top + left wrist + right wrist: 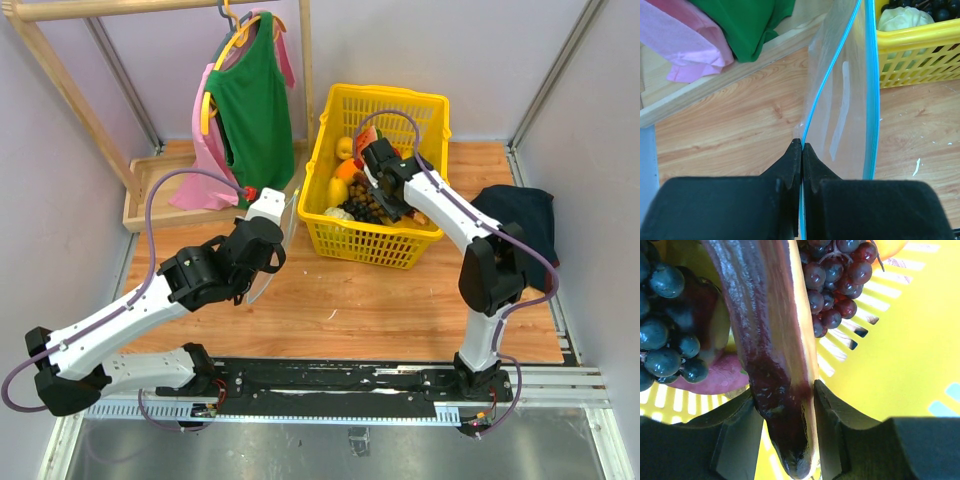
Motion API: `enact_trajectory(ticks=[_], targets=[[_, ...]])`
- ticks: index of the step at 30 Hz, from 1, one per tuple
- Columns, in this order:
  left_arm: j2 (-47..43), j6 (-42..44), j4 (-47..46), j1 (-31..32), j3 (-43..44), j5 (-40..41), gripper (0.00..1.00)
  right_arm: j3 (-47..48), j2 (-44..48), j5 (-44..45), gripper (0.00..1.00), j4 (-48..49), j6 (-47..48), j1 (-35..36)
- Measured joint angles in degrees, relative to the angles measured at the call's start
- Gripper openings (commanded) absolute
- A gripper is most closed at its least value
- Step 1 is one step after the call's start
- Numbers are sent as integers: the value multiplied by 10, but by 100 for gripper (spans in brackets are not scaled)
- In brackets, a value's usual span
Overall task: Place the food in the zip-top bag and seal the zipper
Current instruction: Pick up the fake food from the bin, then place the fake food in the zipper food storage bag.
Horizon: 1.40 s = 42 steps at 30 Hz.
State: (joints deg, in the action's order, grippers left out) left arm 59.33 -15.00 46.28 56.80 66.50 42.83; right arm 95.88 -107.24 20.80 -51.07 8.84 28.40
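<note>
While the L gripper (802, 150) was viewed from its wrist cam, its jaws were recorded as clenched on the bag (845, 100), pinched flat over one strip of the zipper partway along the mouth. Bag was held upright above the table (740, 125), just beside the basket (920, 37) but apart from it. The 2 blue strips were parted near the jaws, so the mouth was noted as gaping. A white label patch was seen on the clear film.

R gripper (785, 390) was found down inside the basket, jaws closing on the slice (765, 315), one finger at each side. Slice was dark reddish-brown w/ a pale yellow edge, and its tip was seen hanging past the fingertips. Grapes (835, 280) were lying just beside the slice on the basket floor; a 2nd, darker bunch was noted on the other side, over a reddish item that could not be identified. A pale green vegetable (897, 20) was resting against the basket's near wall.

Elsewhere: green top (250, 100) hung on a rack at back L; dark cloth (520, 215) lay at R.
</note>
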Motion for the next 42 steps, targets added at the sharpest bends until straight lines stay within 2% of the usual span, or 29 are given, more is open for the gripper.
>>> enact_trajectory(ticks=[5,7,10,12,19,32,42], targets=[[0,0,0,0,-1,0,0,-11,0,3,33,11,6,-2],[0,0,0,0,-1,0,0,-14,-2,3,24,16,7,-5],[-3,0,-4,0,-3,0,1,-14,-4,2,6,20,9,-7],[-5,0,-8,0,-7,-1,0,-14,-4,0,1,21,10,-7],[-8,0,-24,0,-15,-3,1,-14,17,-40,1,24,3,-8],[-69,22,-98,0,-77,14,1,1,166,-153,1,11,-50,-6],[-64,18,-124,0,-77,-4,0,-89,372,-243,1,37,-160,0]])
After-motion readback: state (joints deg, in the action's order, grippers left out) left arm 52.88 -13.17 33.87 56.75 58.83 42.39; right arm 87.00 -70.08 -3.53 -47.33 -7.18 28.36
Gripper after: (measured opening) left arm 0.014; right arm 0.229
